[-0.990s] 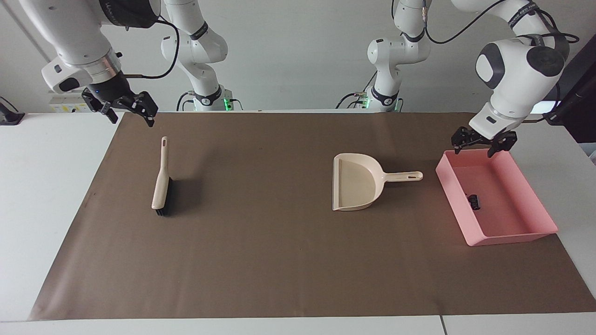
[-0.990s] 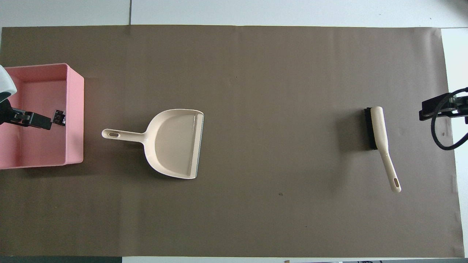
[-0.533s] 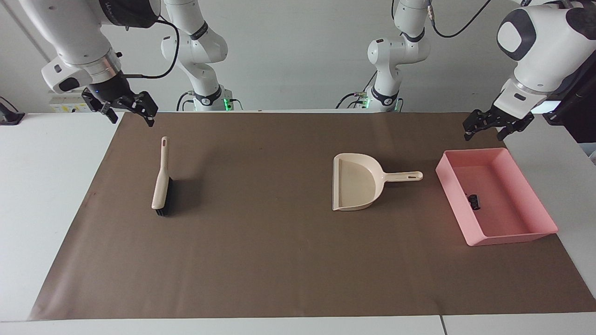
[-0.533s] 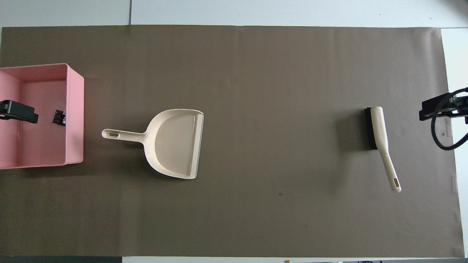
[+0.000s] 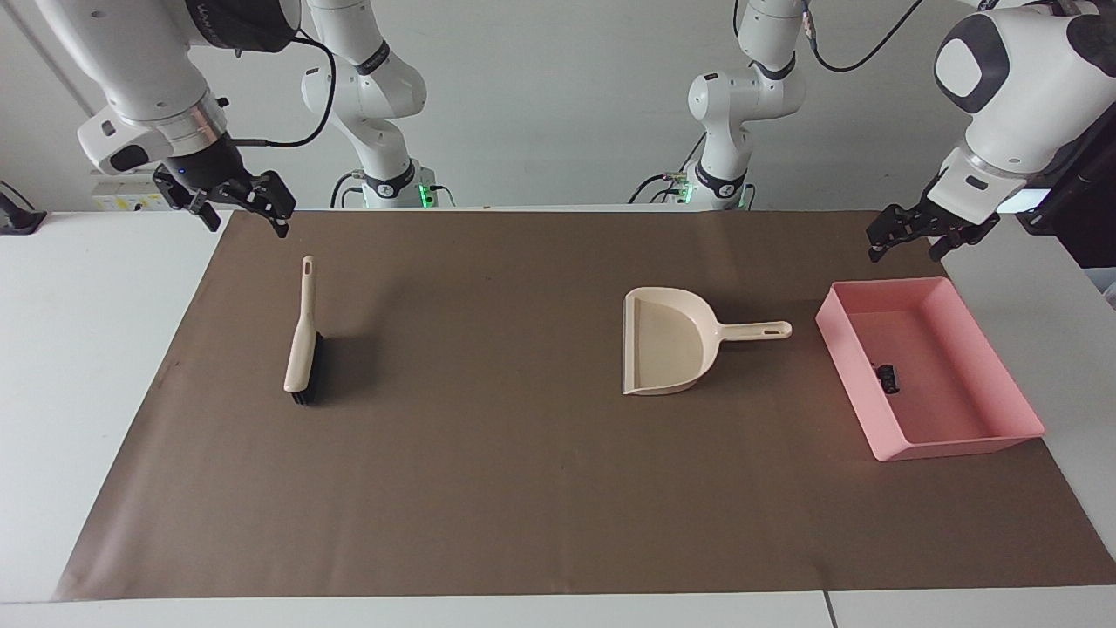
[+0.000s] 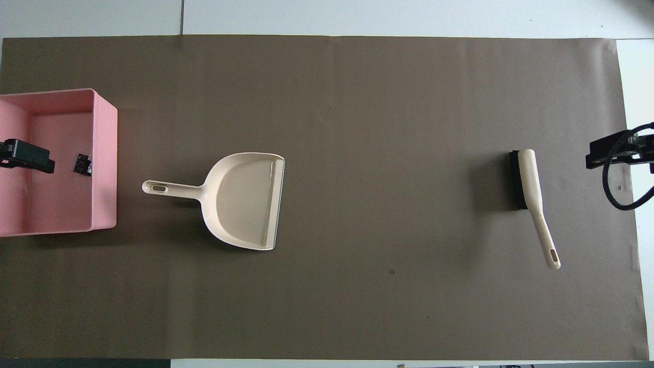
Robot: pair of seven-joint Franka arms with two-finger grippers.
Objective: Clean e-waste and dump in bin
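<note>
Apparently finished: e-waste (image 5: pixel 888 378) lies in the pink bin (image 5: pixel 959 440); dustpan (image 5: pixel 667 342) and brush (image 5: pixel 302 349) rest; left gripper (image 5: pixel 931 240) and right gripper (image 5: pixel 234 209) hang spread, empty.

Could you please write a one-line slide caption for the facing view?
Both claws raised and empty; small black e-waste lies in the pink bin, with the dustpan and brush set down on the brown mat.

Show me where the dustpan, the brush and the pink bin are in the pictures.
dustpan (image 5: pixel 663 344): facing view, on the flat inside of its pan.
brush (image 5: pixel 301 349): facing view, on the beige back above the black bristles.
pink bin (image 6: pixel 104 163): overhead view, on the wall beside the dustpan.
</note>
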